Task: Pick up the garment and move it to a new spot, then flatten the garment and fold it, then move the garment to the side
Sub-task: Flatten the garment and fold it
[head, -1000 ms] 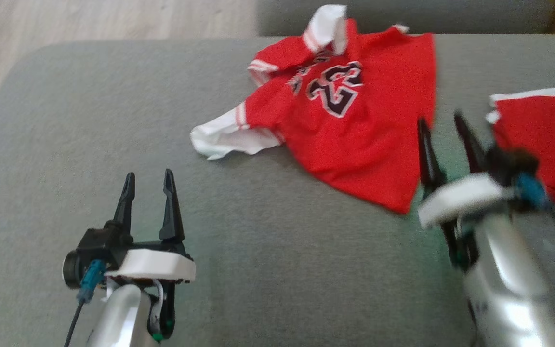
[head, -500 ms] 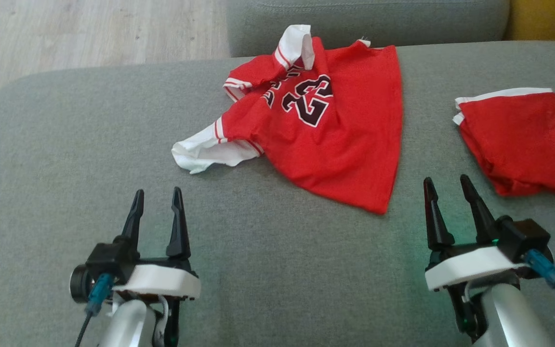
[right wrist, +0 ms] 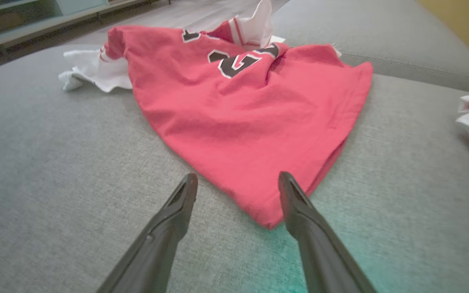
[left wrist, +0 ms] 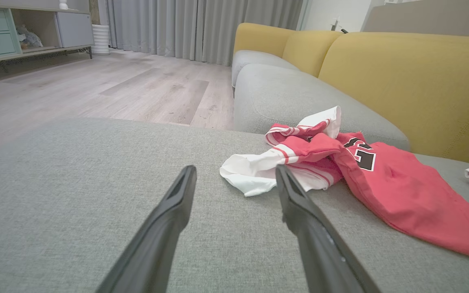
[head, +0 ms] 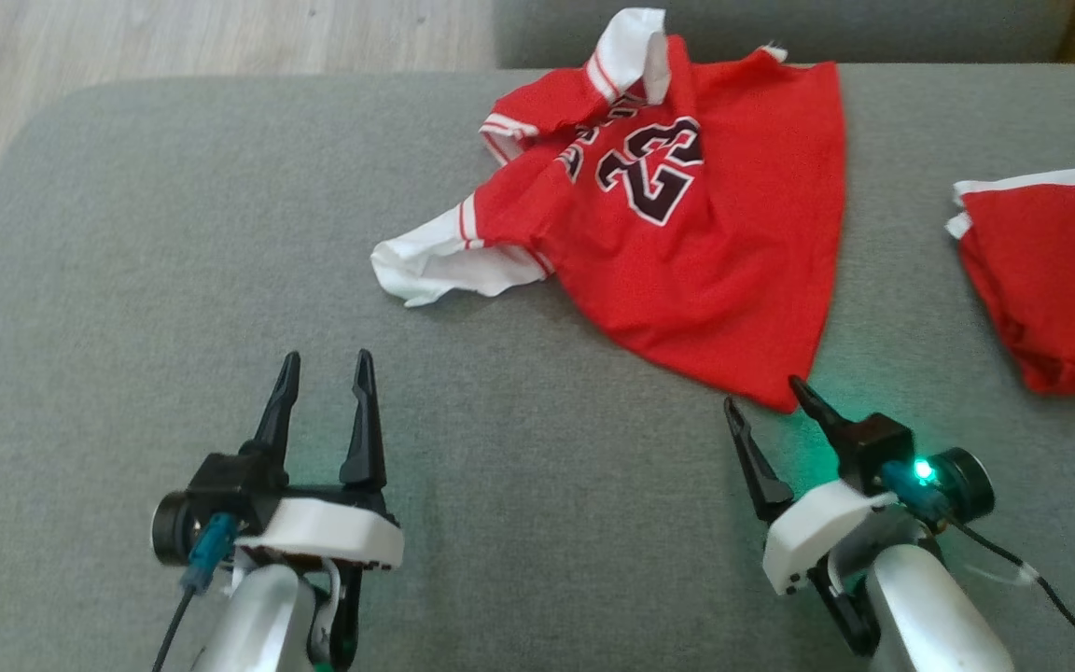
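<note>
A red jersey point(head: 687, 252) is lying on a grey sofa seat point(head: 174, 233). The left hand point(head: 328, 355) and right hand point(head: 763, 392) are gaping open, empty; the right is hovering beside the hem corner point(right wrist: 271, 217). Best pinching it low, catching both layers.

Red garment point(head: 715, 252) point(left wrist: 401, 195) point(right wrist: 238, 114): a short-sleeved jersey bearing a black, white-edged "23", lying unfolded on the grey seat cushion point(head: 174, 233). The body spreads roughly flat, with one hem corner pointing toward the robot. A white sleeve point(head: 425, 266) trails to the robot's left. The upper part is bunched, and a white striped cuff stands up at the far edge.
</note>
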Robot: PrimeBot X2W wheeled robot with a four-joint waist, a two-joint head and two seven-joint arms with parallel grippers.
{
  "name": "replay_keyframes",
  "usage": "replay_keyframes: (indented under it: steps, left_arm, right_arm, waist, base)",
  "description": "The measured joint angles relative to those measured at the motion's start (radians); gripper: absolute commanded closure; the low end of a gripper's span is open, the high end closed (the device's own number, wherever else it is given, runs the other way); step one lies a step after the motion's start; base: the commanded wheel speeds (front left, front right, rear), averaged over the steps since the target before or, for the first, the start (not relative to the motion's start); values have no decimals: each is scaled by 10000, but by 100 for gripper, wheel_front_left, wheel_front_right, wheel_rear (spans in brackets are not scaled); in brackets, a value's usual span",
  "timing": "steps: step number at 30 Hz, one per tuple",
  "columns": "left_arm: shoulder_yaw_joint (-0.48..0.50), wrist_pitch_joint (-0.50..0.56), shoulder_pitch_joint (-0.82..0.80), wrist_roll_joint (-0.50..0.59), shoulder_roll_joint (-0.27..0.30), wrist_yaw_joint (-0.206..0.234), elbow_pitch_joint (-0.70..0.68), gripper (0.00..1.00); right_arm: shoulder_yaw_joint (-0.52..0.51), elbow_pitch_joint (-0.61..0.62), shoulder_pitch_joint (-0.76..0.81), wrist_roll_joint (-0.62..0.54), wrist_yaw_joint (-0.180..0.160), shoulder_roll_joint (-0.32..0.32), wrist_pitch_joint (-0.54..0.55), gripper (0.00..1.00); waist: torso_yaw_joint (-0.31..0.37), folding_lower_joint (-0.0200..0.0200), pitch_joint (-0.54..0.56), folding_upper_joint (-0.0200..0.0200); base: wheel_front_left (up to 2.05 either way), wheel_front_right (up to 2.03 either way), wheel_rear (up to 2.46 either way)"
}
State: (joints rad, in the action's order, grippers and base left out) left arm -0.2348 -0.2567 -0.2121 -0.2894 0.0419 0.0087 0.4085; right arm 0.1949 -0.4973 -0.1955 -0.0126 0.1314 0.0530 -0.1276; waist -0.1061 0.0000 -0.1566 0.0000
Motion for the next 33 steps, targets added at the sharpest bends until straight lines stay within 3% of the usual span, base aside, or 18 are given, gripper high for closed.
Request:
replay_keyframes:
  steps: [11,12,13,22,33]
  left_arm:
    - [-61,0,-175,-25,-2,2,12,0]
    - [-54,0,-181,-25,-2,2,12,0]
    - [-36,0,-184,-25,-2,2,17,0]
    - [128,0,-180,-25,-2,6,50,0]
    - [268,0,0,-25,-2,17,44,0]
  right_arm:
    - [-194,-1768,-1278,-863,0,-6,499,0]
    - [-230,-1875,-1356,-874,0,-10,500,13]
    - [-276,-1973,-1414,-874,0,-27,499,100]
    - [-1551,-2286,-1292,-1034,0,-69,71,100]
    - [-3776,-934,234,-1436,0,-71,-174,100]
  waist:
    - [-313,1,-360,0]
    - [-307,0,-360,0]
    - [-293,0,-358,0]
    - [91,0,-62,0]
    - [712,0,611,0]
  base:
    - [0,0,0]
    - [0,0,0]
    - [0,0,0]
    - [0,0,0]
    - [0,0,0]
